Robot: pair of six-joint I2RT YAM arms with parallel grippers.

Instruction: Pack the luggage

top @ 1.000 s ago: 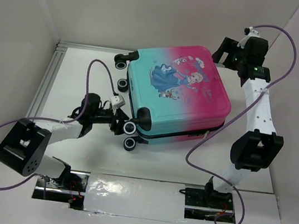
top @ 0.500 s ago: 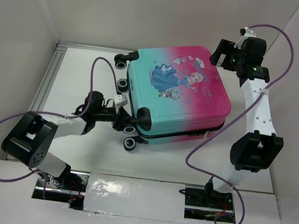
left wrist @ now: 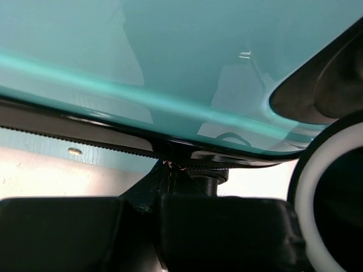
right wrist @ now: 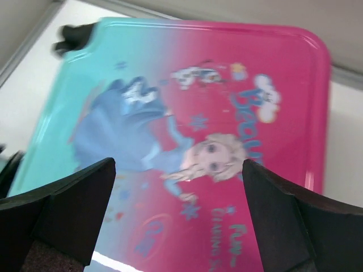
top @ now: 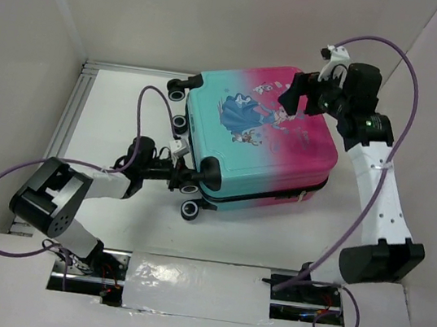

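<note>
The luggage (top: 263, 141) lies closed and flat on the table (top: 119, 116), printed shell up, with its teal wheel end toward the left arm and its pink end toward the right arm. The left gripper (top: 177, 175) sits low at the near corner of the wheel end, level with the black zipper seam (left wrist: 85, 133) and just beside a white-rimmed wheel (left wrist: 315, 170). Its fingers stand close together against the seam, but the left wrist view does not show whether they pinch anything. The right gripper (top: 294, 101) hangs above the far pink part of the shell and is apart from it. Its fingers (right wrist: 74, 198) are spread wide, and the right wrist view shows the cartoon print between them with nothing held
</note>
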